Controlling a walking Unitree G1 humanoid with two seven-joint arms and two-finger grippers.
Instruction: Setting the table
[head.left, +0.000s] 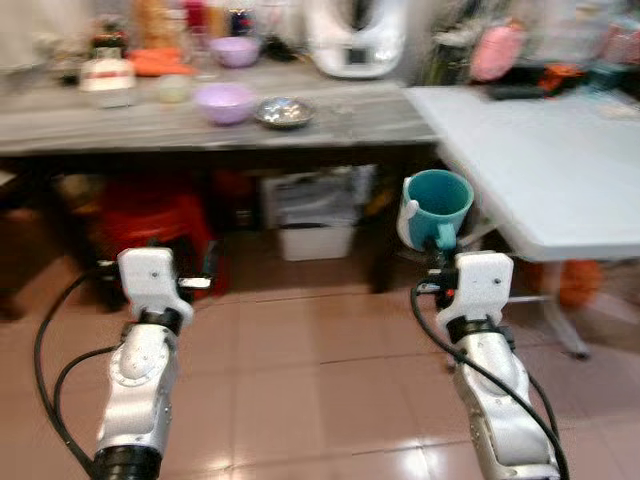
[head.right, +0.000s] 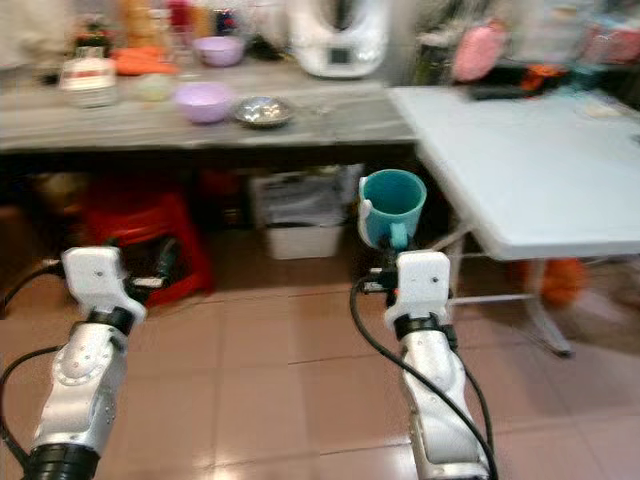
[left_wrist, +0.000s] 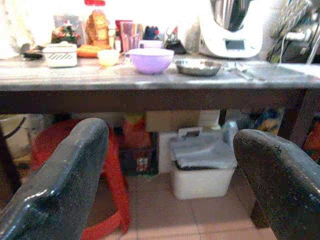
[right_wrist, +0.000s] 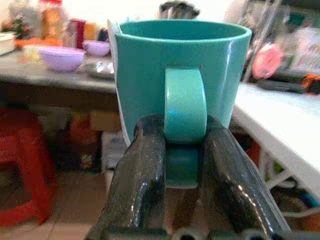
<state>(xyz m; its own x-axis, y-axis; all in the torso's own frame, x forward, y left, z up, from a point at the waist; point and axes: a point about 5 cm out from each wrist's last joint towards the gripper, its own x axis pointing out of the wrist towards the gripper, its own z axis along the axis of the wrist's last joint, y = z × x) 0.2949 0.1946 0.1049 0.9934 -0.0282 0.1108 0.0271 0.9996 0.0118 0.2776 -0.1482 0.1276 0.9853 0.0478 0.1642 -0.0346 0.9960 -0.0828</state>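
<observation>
A teal mug (head.left: 438, 205) stands upright in the air, its handle clamped between the two black fingers (right_wrist: 142, 165) of my right gripper (right_wrist: 183, 150). It hangs just left of the white table (head.left: 545, 160), above the level of its top. My left gripper (left_wrist: 175, 170) is open and holds nothing; it points towards the long grey counter (head.left: 200, 125). On that counter are a lilac bowl (head.left: 225, 102) and a small metal dish (head.left: 284, 113).
Under the counter stand a red plastic stool (head.left: 150, 225) and a white bin (head.left: 316, 215). A white kitchen appliance (head.left: 355, 38), a second purple bowl (head.left: 236, 50) and a white lidded box (head.left: 107, 78) sit further back. Bare tiled floor (head.left: 310, 380) lies between my arms.
</observation>
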